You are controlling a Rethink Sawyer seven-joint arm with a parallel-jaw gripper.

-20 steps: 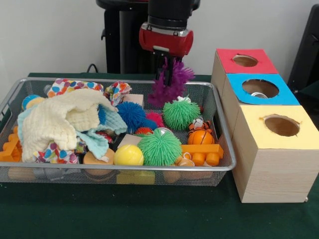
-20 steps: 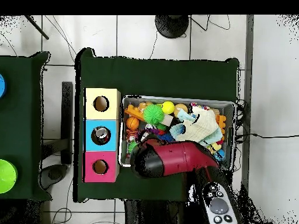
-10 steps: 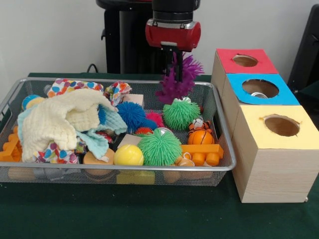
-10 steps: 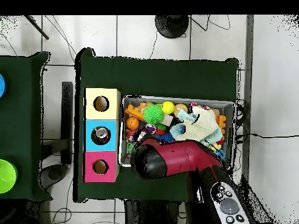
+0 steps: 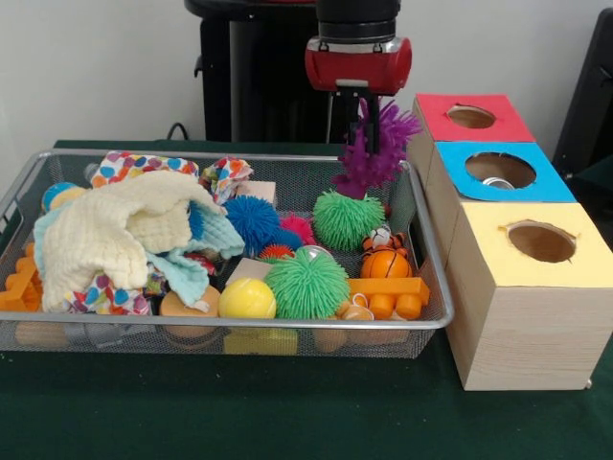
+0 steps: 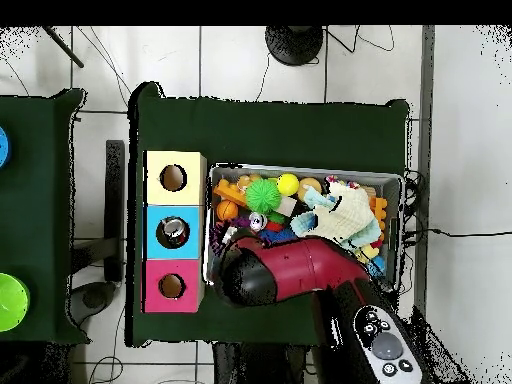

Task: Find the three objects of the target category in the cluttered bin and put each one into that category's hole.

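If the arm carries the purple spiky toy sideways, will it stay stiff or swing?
The purple spiky rubber toy hangs from the gripper with soft spikes sticking out, so it probably flops and sways. It looks light. The soft spikes may slip from the jaws.

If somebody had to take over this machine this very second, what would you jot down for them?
Claw: shut on the purple spiky toy, held in the air above the wire bin's far corner, beside the red box.
Two green spiky balls and a blue spiky ball lie in the bin among the clutter.
The blue box has something in its hole.
Left: drop the purple toy into its hole, then resume searching.
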